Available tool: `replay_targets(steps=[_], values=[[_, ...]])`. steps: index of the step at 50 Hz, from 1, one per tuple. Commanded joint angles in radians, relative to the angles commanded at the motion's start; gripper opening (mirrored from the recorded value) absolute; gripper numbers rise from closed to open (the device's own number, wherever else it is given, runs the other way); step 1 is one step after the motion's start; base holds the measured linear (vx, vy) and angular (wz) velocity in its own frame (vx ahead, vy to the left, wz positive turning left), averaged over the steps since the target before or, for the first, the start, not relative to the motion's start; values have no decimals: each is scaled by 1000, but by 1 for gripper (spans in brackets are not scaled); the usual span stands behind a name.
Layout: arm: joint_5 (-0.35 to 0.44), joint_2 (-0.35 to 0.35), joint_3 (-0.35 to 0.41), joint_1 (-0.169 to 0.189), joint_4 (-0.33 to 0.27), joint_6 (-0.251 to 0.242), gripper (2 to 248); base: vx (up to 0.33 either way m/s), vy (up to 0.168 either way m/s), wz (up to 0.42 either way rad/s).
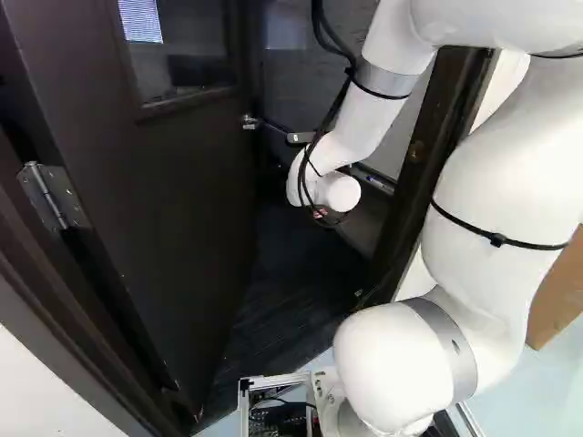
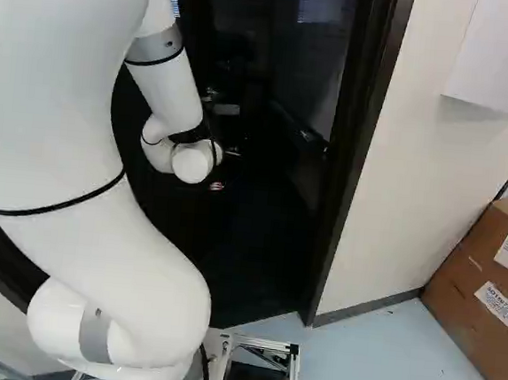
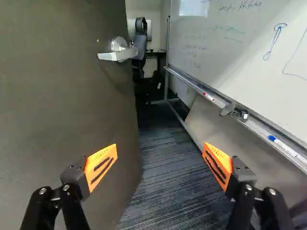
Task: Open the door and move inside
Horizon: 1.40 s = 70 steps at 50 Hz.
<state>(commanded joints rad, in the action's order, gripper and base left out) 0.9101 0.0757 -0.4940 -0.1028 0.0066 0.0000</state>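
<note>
Door (image 1: 178, 191) found standing open at the left of the left base view, lever handle (image 3: 117, 54) well ahead of the fingers (image 1: 329, 217). Fingers released, spread wide apart. Beyond the doorway, the arm (image 1: 364, 114) reaches between door and whiteboard (image 3: 230, 43), above carpet (image 3: 168, 177). Cardboard box (image 2: 486, 281) noted beside the wall (image 2: 416, 169), right base view.

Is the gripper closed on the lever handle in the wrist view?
No, the gripper stands wide open, and the lever handle is farther ahead, untouched by it.
</note>
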Motion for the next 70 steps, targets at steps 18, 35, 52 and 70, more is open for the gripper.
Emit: replay_targets(steps=[18,35,52,70], values=[[0,49,-53,-40,59,0,247,0,0,0],[0,92,-100,-78,114,0,247,0,0,0],[0,134,-147,-115,169,0,247,0,0,0],[0,177,-196,-154,204,0,247,0,0,0]])
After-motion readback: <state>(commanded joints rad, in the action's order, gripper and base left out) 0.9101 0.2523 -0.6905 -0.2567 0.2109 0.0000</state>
